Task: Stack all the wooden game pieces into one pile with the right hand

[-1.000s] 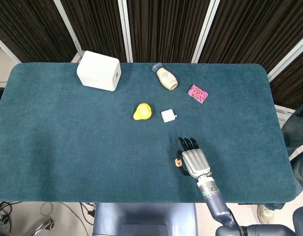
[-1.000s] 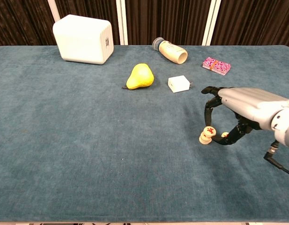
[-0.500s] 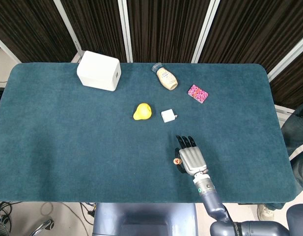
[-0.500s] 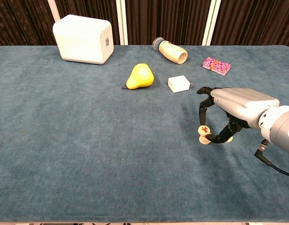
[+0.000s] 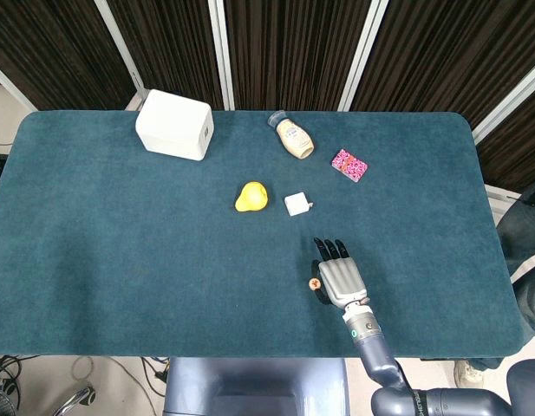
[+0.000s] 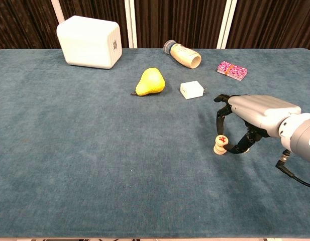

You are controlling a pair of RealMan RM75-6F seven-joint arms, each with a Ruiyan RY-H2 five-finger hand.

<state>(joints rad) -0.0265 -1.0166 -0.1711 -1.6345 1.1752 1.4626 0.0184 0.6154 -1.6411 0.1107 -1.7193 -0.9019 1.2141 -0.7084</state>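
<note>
Evidently the light, rigid wooden game pieces (image 6: 221, 144) (a small pile) are pinched at their rims by the right hand (image 6: 252, 116), and may easily topple.

beside the silver-grey right hand (image 6: 250, 118) with black fingers (image 6: 222, 115), pale wooden game pieces (image 6: 221, 144), red mark on top. beyond it a white cube (image 6: 192, 90), yellow pear (image 6: 149, 82), pink patterned packet (image 6: 232, 70), on teal cloth (image 6: 94, 150).

A worktop (image 5: 120, 251) covered in dark teal cloth fills most of both views. Behind it hang dark brown curtains (image 5: 172, 43) split by pale upright posts (image 5: 219, 52). Pale floor (image 5: 7, 113) and cables (image 5: 16, 373) show at its edges.
</note>
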